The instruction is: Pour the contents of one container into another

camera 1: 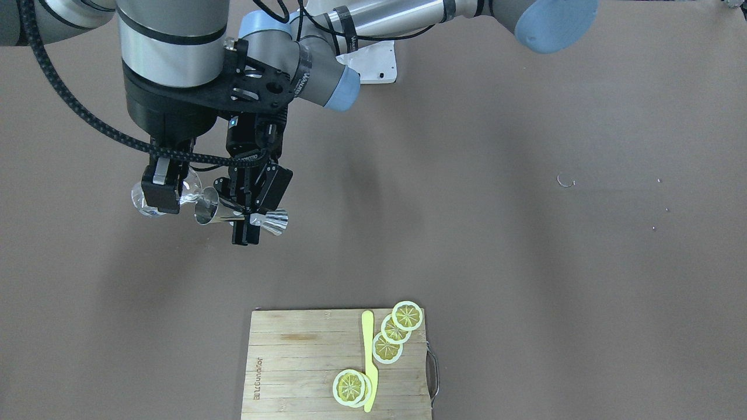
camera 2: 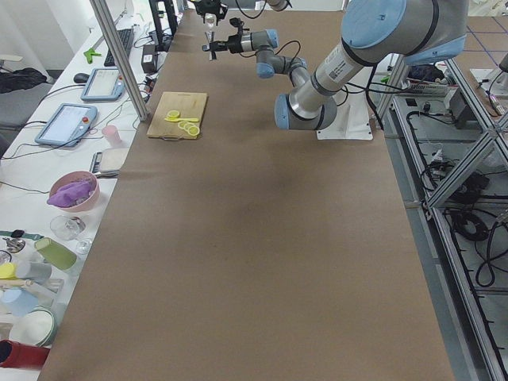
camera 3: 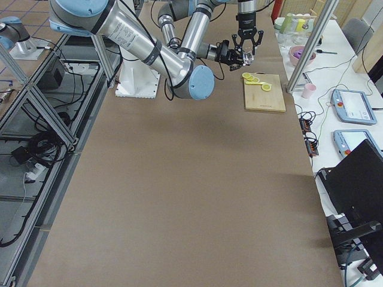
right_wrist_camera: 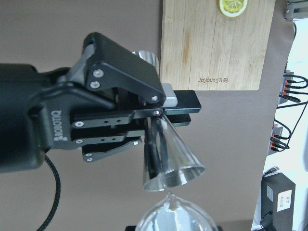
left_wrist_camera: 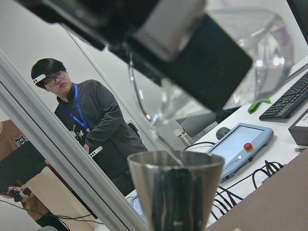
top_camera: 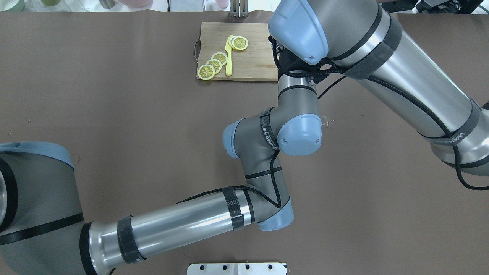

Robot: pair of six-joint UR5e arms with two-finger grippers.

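The left hand point(camera 1: 244, 224) is clamped on the narrow waist of the small shiny hourglass-shaped steel jigger point(camera 1: 275, 222) and holds it in the air above the brown worktop point(camera 1: 525, 262). In the front-facing view the steel jigger lies roughly on its side, one cone pointing away from the other arm and the other cone pointing at the small clear glass cup point(camera 1: 142, 204). The right hand point(camera 1: 166, 192) grips that clear glass cup between its fingers, just beside the jigger. The cup is tilted, with its rim meeting the jigger's near mouth. In the left wrist view a thin clear thread runs between the cup's lip and the steel mouth; which way it flows I cannot tell. Both vessels hang over the robot's right half of the worktop. Well apart from them, at the operators' edge, lies a bamboo cutting board point(camera 1: 292, 361) carrying round lemon slices point(camera 1: 387, 348) and a yellow plastic knife point(camera 1: 368, 356).
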